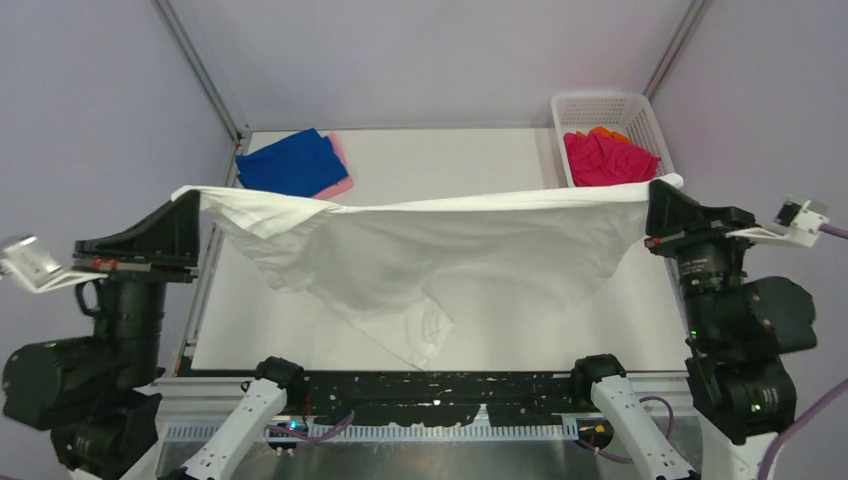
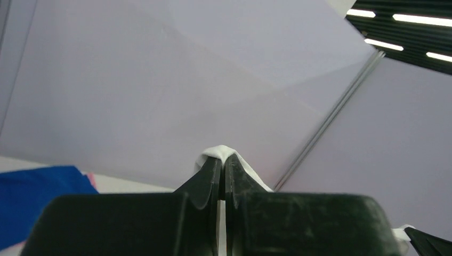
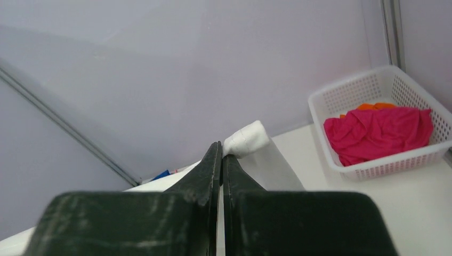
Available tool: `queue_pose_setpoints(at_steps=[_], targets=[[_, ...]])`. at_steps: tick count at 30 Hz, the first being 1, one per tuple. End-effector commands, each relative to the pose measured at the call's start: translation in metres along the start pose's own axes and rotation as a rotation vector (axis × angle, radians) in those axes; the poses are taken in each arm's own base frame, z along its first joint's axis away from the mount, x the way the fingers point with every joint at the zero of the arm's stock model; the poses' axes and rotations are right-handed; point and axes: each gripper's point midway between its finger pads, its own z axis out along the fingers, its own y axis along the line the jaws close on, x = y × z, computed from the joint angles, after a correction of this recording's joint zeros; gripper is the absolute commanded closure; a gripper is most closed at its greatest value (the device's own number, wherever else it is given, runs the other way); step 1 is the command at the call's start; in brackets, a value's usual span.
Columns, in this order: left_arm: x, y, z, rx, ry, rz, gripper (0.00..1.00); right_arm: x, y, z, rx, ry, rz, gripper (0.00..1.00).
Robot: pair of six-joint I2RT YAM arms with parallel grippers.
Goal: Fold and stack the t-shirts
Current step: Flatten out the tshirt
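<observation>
The step in hand looks like the spreading of the white t-shirt (image 1: 420, 250) ahead of its first fold. The left claw (image 1: 196, 203) is pressed together on one end of the shirt's upper edge, above the left edge of the desk (image 1: 450, 165). The right claw (image 1: 655, 195) pinches the other end above the right edge, just in front of the basket (image 1: 600, 100). Between them that edge is drawn nearly taut, and the body hangs in a slack, uneven sheet. Its lowest corner reaches toward the near edge of the desk; whether it touches the surface I cannot tell. Each wrist view shows a tuft of white cloth poking out past closed fingertips.

At the far left corner a blue t-shirt (image 1: 290, 165) lies folded on a pink t-shirt (image 1: 343, 172), so the stack is begun. In the basket at the far right corner a magenta t-shirt (image 1: 605, 158) sits crumpled with an orange t-shirt (image 1: 610, 132) behind it.

The next move, as I judge it, calls for both claws to come down together with even tension. That would lay the cloth flat on the middle of the desk without bunching the low corner.
</observation>
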Motion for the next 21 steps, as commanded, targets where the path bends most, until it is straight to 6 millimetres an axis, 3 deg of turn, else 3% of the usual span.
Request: queue_pose_setpoints(at_steps=[1,6,9,12,15,17,21], targets=[[-0.068,-0.031,-0.016,0.078,-0.142,0.075,1.0,-0.049,0.025,-0.035,-0.086,-0.08,-0.034,0.95],[-0.12,-0.062,-0.041,0.163,-0.223,0.1,1.0,-0.096,0.044,-0.08,-0.157,-0.169,-0.034,0.95],[-0.144,-0.08,-0.056,0.232,-0.273,0.102,1.0,-0.109,0.049,-0.097,-0.185,-0.199,-0.03,0.95],[-0.156,-0.087,-0.056,0.241,-0.299,0.115,1.0,-0.118,0.053,-0.104,-0.198,-0.221,-0.029,0.95],[-0.155,-0.082,-0.043,0.207,-0.299,0.131,1.0,-0.116,0.053,-0.098,-0.19,-0.207,-0.035,0.95],[-0.143,-0.073,-0.024,0.158,-0.275,0.147,1.0,-0.106,0.049,-0.083,-0.166,-0.178,-0.041,0.95],[-0.1,-0.033,0.036,-0.027,-0.201,0.21,1.0,-0.077,0.036,-0.04,-0.092,-0.112,-0.058,0.95]])
